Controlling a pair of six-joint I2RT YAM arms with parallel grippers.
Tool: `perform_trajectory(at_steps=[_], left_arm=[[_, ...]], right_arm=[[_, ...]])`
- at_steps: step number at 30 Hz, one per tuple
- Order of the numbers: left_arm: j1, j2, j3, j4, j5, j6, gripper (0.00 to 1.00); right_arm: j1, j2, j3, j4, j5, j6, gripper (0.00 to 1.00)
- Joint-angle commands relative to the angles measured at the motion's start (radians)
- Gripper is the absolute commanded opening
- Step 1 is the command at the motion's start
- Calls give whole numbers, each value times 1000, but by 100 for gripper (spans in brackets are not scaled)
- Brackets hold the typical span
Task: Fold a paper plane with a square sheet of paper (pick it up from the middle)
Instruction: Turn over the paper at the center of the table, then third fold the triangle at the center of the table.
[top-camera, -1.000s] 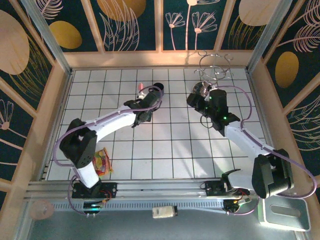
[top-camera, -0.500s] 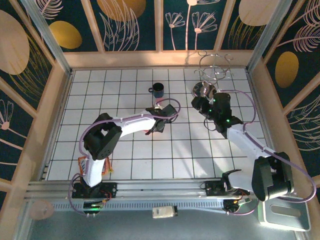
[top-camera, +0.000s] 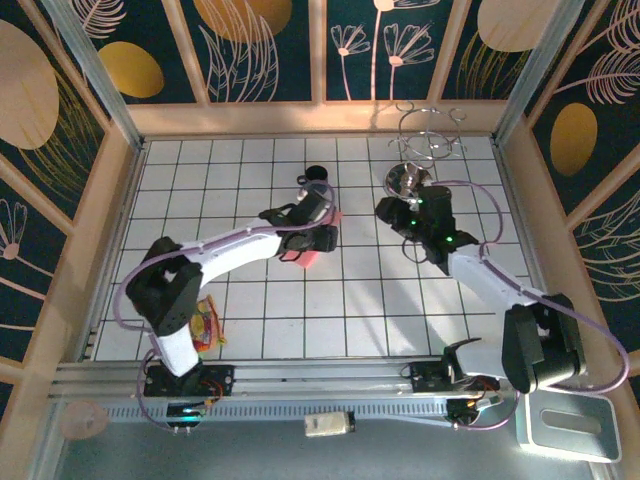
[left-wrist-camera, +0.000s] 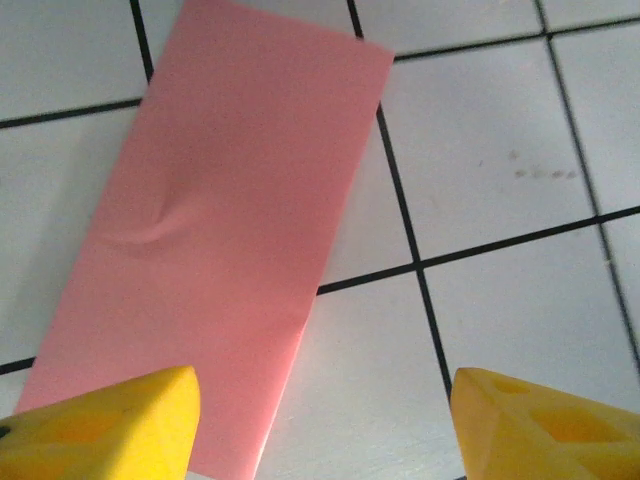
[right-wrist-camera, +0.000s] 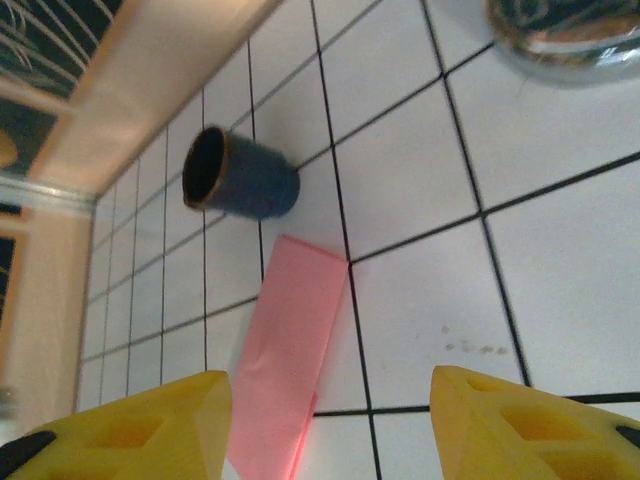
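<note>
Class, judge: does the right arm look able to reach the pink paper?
Probably yes: bare tiles lie between the right claw and the pink paper, though the left claw hovers over it.

Overhead, the left pincer (top-camera: 318, 238) covers most of the paper plane (top-camera: 311, 259); both wrist views crop its near end.

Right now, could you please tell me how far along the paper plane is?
Barely begun: the pink paper lies flat on the tiles as a long rectangle, seemingly folded. In hand: nothing; the left hand stands open over it, the right hand open nearby. Left: no pointed nose or wings yet.
</note>
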Motion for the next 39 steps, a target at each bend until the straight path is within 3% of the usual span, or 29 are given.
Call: perform_trajectory(at_steps=[1, 7, 15, 22, 30, 39], left_arm=[[74, -79, -91, 91, 108, -30, 74], [215, -195, -296, 232, 224, -107, 84], [396, -283, -528, 457, 447, -240, 84], [416, -255, -555, 499, 506, -261, 77], [416, -195, -539, 467, 544, -242, 58], [414, -139, -524, 433, 582, -218, 45]], right_arm=[[98, 76, 62, 16, -11, 7, 53], [266, 295, 171, 94, -62, 59, 43], [349, 558, 341, 95, -137, 90, 28], [347, 629, 367, 42, -135, 94, 25], [337, 661, 346, -42, -130, 65, 25], [320, 670, 300, -73, -162, -15, 24]])
